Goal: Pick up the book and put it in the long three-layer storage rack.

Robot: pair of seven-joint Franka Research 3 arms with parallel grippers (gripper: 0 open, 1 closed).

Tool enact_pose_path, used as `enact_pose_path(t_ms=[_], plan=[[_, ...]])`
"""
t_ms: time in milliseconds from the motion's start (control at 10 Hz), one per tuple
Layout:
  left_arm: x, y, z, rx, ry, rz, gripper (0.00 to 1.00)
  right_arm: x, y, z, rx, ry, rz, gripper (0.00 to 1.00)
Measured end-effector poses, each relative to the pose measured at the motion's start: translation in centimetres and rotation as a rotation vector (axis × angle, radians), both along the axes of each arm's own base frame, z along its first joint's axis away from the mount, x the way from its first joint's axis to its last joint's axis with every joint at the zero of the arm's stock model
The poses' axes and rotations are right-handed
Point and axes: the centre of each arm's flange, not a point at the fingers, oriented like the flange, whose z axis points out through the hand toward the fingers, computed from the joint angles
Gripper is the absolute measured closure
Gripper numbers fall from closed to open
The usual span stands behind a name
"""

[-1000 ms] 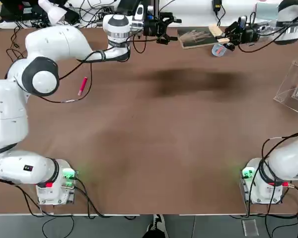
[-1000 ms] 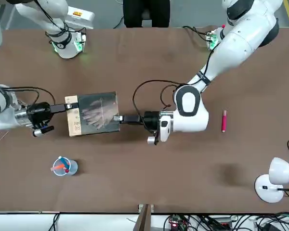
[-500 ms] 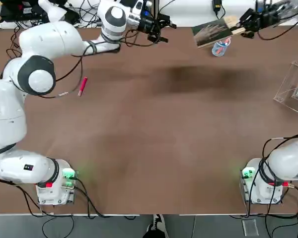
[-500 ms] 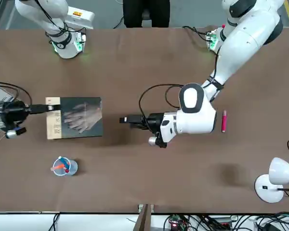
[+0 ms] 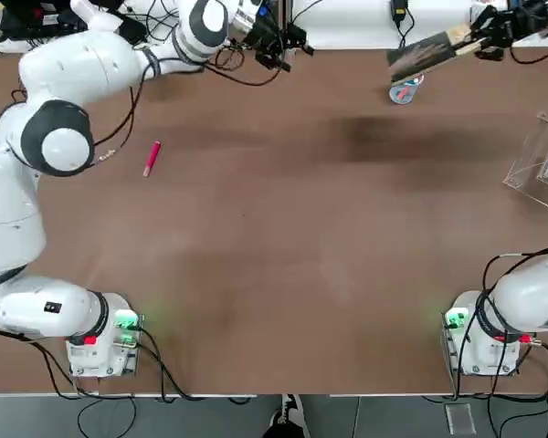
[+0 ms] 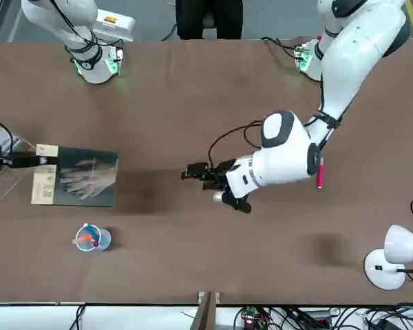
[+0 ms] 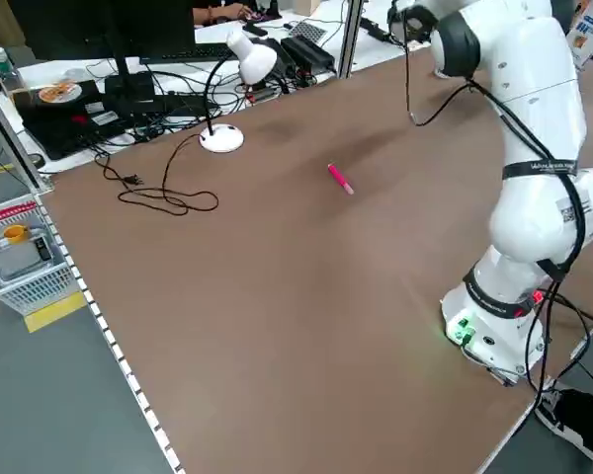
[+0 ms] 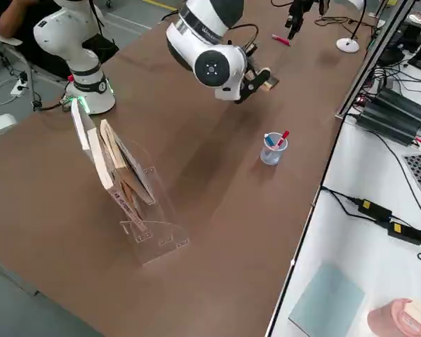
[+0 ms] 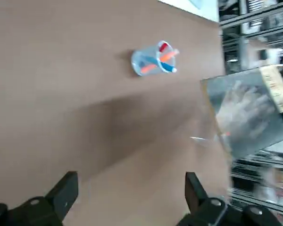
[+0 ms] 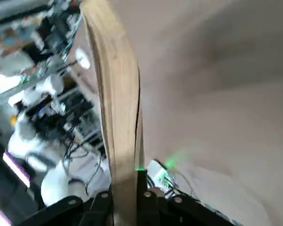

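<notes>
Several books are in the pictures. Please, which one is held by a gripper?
The dark-covered book with a pale hand picture, held by the right gripper; the other books stand in the clear rack.

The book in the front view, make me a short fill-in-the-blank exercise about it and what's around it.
The book is gripped by the ____ gripper. Its cover shows a pale ____. The left gripper's fingers are ____. The cup on the table holds ____.

Missing words: right; hand; open; pens.
</notes>
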Motion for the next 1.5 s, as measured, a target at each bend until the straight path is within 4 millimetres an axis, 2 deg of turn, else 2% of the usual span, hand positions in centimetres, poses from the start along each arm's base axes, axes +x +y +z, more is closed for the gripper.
enact_pose_path(t_ms=[200,600,700,1200,1500], plan=[[0.6,2.2,1.3,0.109,-0.056,-0.028,0.0,-0.3,-1.7,-0.1,-0.062,0.077,-0.049,0.85],[2.9,9.6,3.3,0.28,-0.088,-0.037,0.0,-0.7,-3.8,0.3,-0.202,0.194,-0.112,0.85],[3.1,10.7,3.8,0.325,-0.106,-0.044,0.0,-0.7,-4.3,0.7,-0.236,0.212,-0.127,0.85],[1.3,11.0,6.4,0.5,-0.121,-0.055,0.0,-1.8,-7.4,1.4,-0.471,0.25,-0.113,0.85],[1.4,13.3,7.4,0.546,-0.099,-0.043,0.0,-2.3,-9.0,1.8,-0.533,0.26,-0.124,0.85]])
